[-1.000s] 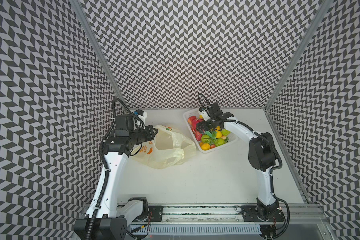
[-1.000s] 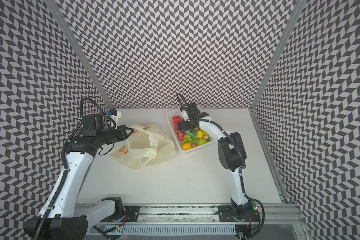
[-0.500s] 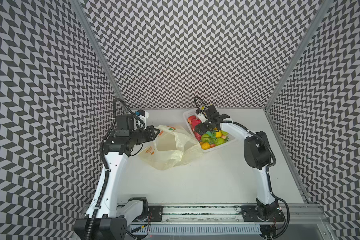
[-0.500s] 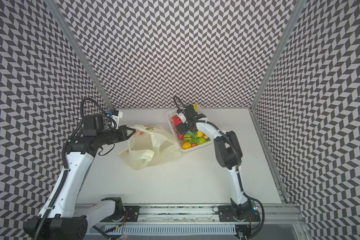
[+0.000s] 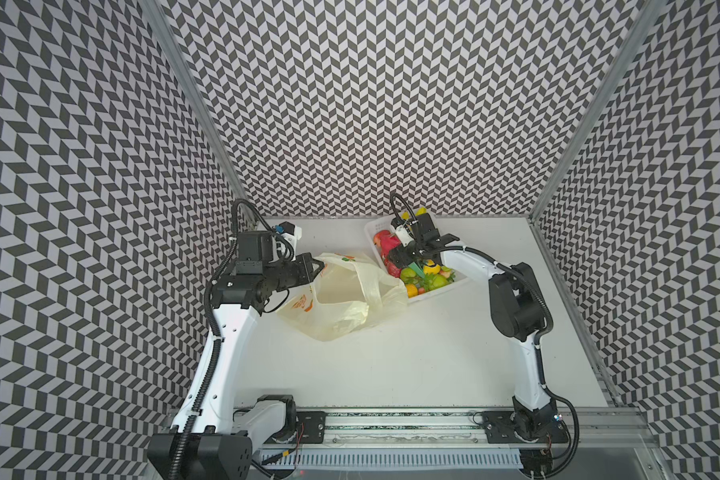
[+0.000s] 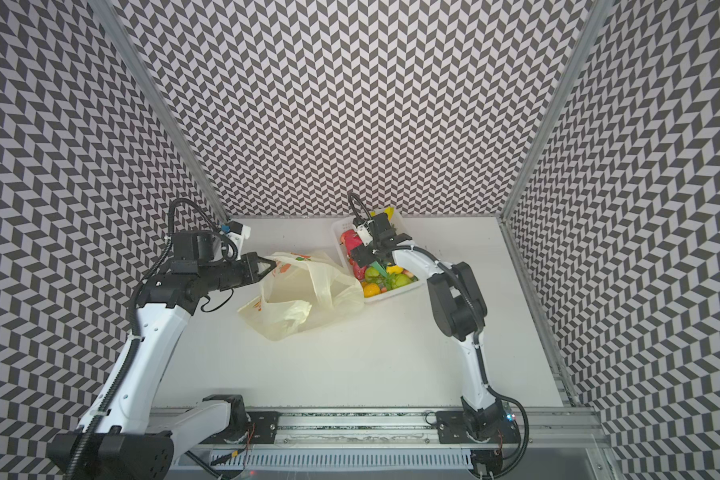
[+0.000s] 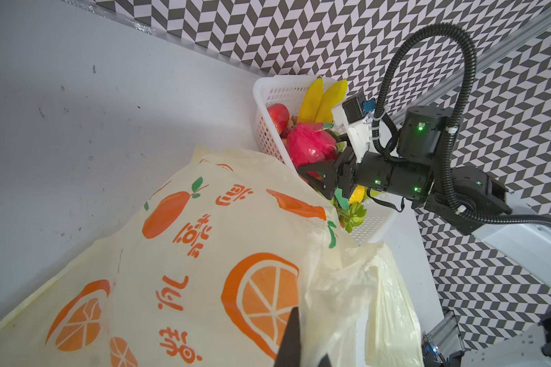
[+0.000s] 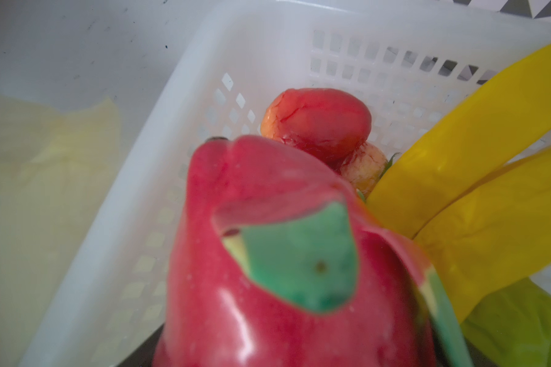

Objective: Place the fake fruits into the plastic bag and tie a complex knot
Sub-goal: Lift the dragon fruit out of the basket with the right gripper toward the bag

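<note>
This is a robotics lab test cell: black-and-white chevron-patterned panels in aluminium framing enclose a white tabletop, with a left arm and right arm bolted to a metal rail along its front.

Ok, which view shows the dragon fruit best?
The left wrist view: the dragon fruit shows nearly whole in the basket, with the right gripper at it. The right wrist view is a blurred close-up; in both top views it is small, partly behind the gripper.

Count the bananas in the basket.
2. One banana and a second lean side by side at the basket's far end, beside the dragon fruit. Others may lie hidden beneath.
</note>
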Robot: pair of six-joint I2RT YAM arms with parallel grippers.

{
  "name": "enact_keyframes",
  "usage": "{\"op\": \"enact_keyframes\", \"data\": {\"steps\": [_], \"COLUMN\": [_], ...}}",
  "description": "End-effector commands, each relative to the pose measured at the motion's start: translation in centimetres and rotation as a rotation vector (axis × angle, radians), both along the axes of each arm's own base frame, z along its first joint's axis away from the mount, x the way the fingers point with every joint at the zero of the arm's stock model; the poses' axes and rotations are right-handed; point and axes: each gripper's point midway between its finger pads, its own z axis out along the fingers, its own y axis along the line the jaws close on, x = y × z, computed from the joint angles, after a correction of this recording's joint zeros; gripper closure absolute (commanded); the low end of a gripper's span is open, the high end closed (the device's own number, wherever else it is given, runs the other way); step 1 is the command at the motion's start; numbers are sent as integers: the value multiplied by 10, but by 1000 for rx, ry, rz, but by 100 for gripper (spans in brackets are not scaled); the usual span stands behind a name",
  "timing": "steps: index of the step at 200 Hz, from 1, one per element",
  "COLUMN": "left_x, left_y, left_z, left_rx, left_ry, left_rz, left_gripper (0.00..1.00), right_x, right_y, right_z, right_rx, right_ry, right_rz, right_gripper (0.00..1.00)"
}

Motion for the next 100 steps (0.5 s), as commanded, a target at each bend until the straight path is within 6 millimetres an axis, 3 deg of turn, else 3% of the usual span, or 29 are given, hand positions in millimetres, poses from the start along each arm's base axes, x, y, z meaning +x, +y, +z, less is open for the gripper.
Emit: {"op": "enact_keyframes", "data": {"steps": [1,100], "left_x": [3,15], "left_y": [-6,-13], "left_z": [2,0], "left_rx": [-17,-33], "left_ry": [-12,-7], "left_rz": [-21,-32], "left_gripper": [100,100], "right_x": [-1,-23], "right_y": [-3,-51], "right_z": [76,194], "right_rx": [153,430], "right_ry": [-113,-301], "right_rz": [2,-61], "right_gripper": [47,51]}}
